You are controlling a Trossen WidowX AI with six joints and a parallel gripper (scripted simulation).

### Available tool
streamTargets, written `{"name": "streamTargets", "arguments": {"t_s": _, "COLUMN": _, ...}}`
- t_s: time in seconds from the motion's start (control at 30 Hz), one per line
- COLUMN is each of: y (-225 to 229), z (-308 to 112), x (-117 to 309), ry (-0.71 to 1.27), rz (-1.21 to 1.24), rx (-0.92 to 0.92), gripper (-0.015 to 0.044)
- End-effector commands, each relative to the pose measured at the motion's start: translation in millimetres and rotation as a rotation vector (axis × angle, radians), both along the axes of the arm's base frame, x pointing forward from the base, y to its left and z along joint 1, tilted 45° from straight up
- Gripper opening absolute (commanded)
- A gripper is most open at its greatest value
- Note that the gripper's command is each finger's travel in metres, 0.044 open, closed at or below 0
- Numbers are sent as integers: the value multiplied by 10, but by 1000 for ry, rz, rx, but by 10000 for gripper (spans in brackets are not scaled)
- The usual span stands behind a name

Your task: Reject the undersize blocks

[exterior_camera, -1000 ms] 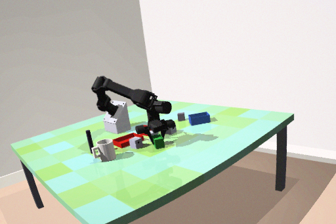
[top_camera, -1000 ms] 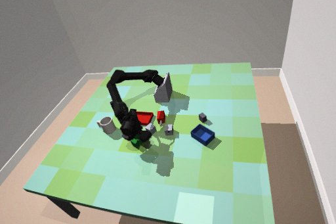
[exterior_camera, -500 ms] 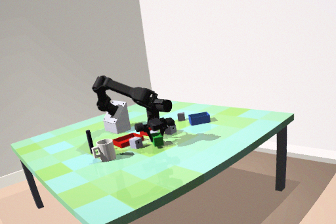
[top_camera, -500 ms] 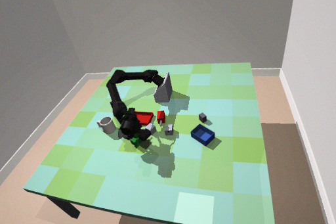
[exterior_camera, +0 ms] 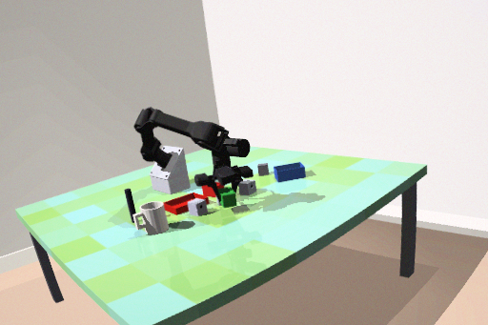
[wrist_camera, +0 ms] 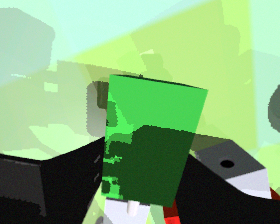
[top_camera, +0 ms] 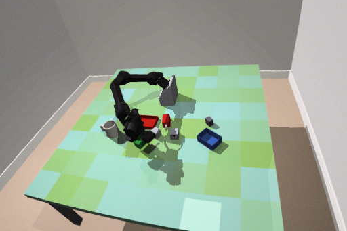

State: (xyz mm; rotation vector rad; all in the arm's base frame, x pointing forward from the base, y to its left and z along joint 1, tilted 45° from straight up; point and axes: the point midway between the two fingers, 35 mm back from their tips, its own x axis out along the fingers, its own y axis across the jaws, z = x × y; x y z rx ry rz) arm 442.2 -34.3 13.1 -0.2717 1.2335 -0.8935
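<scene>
Pincer [top_camera: 139, 137] [exterior_camera: 228, 192] [wrist_camera: 143, 141] closed on the green gauge [top_camera: 139, 142] [exterior_camera: 228, 198] [wrist_camera: 153, 112], above the bench [top_camera: 230, 174] [exterior_camera: 267, 235] [wrist_camera: 216, 50]. White mug [top_camera: 111, 129] [exterior_camera: 154, 218] upright, near the red tray [top_camera: 150, 122] [exterior_camera: 178, 206]. Blue tray [top_camera: 209, 139] [exterior_camera: 290, 172] well apart from both.

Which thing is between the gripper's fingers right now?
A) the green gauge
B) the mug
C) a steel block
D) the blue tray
A: the wrist view shows the green gauge between the two black fingers of the gripper.
</scene>
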Motion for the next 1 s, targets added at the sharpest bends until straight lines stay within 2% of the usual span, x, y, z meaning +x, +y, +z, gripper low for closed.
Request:
{"name": "streamTargets", "arguments": {"t_s": 0.0, "y": 3, "z": 0, "x": 0, "ry": 0, "rz": 1, "rx": 0, "gripper": 0}}
{"name": "streamTargets", "arguments": {"t_s": 0.13, "y": 7, "z": 60, "x": 9, "ry": 25, "rz": 26, "rx": -1, "gripper": 0}}
{"name": "streamTargets", "arguments": {"t_s": 0.47, "y": -105, "z": 775, "x": 81, "ry": 380, "rz": 409, "rx": -24, "gripper": 0}}
{"name": "streamTargets", "arguments": {"t_s": 0.97, "y": -248, "z": 630, "x": 109, "ry": 387, "rz": 416, "rx": -26, "gripper": 0}}
